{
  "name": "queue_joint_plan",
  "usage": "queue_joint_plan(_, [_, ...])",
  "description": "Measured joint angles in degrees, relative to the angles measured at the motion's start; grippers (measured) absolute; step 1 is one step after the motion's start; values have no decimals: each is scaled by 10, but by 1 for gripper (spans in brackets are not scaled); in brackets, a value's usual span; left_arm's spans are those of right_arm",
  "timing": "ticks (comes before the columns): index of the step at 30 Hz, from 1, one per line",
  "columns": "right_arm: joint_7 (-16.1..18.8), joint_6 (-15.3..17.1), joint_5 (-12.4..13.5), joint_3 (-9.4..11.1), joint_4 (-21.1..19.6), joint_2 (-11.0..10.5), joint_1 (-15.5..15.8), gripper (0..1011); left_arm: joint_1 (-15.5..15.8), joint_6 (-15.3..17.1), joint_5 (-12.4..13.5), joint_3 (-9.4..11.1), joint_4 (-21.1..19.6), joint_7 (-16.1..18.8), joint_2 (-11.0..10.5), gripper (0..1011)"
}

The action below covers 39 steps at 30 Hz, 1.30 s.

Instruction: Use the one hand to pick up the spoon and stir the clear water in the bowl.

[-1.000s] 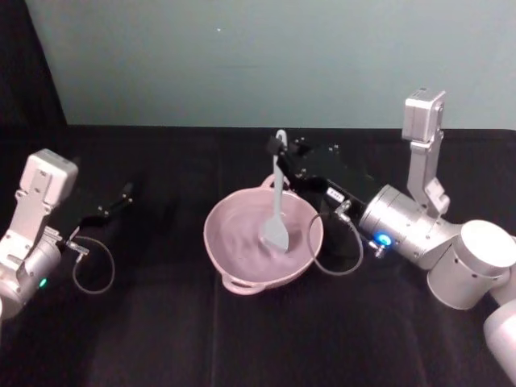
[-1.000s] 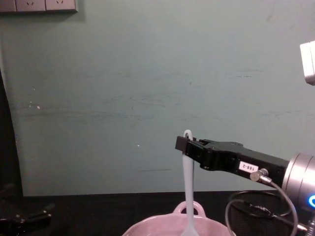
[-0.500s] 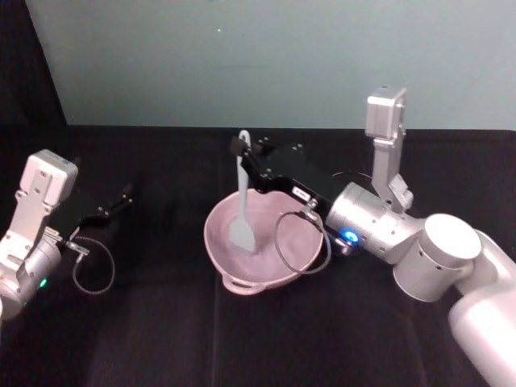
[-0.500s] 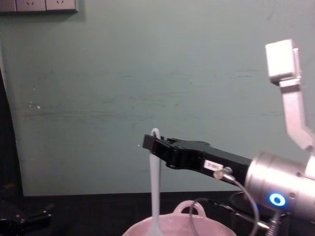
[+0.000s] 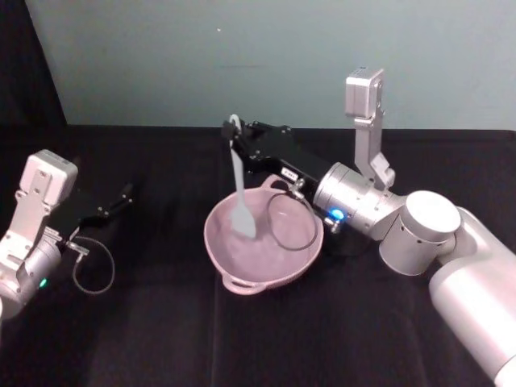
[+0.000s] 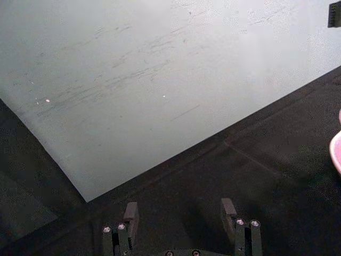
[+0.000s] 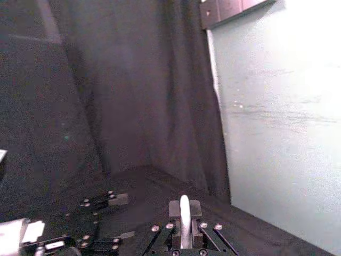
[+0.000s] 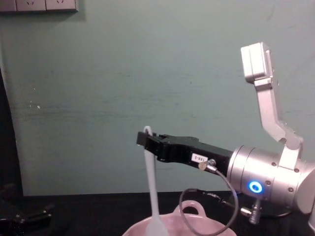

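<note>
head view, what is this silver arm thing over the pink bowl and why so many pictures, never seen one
This is a two-armed robot seen by four cameras. The head view looks down from its head, the chest view looks across the table from lower down, and each wrist view looks along one arm's claw. On the black cloth-covered table stands a wide pale pink ceramic bowl with a loop handle. The right claw, black and boxy on a silver wrist, is shut on the top of a long slim white plastic spoon, which hangs upright with its flat paddle head down inside the bowl. The left claw rests open and idle off to the robot's left, holding nothing.
</note>
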<state>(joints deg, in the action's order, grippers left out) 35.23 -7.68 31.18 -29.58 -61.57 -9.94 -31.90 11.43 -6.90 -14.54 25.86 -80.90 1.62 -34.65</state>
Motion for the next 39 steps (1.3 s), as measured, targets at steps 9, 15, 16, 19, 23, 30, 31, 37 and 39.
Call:
queue_joint_plan(9, [-18,-7,-7,25,-13,-19,9,113,0,0,0,0,0,0,0,1011])
queue_joint_plan(15, [-29,-3,-5,45,-53,-43,38,113,0,0,0,0,0,0,0,1011])
queue_joint_plan(16, [-30,-2,-5,46,-58,-46,42,113,0,0,0,0,0,0,0,1011])
queue_joint_plan(19, [-33,2,-3,53,-77,-56,59,113,0,0,0,0,0,0,0,1011])
queue_joint_plan(23, [-37,6,1,57,-103,-66,81,113,0,0,0,0,0,0,0,1011])
queue_joint_plan(30, [-39,8,4,56,-141,-73,109,113,0,0,0,0,0,0,0,1011])
queue_joint_plan(31, [-39,8,5,55,-144,-73,110,113,0,0,0,0,0,0,0,1011])
queue_joint_plan(37, [-27,9,10,39,-142,-60,106,113,0,0,0,0,0,0,0,1011])
queue_joint_plan(39, [-23,9,11,34,-135,-53,101,113,0,0,0,0,0,0,0,1011])
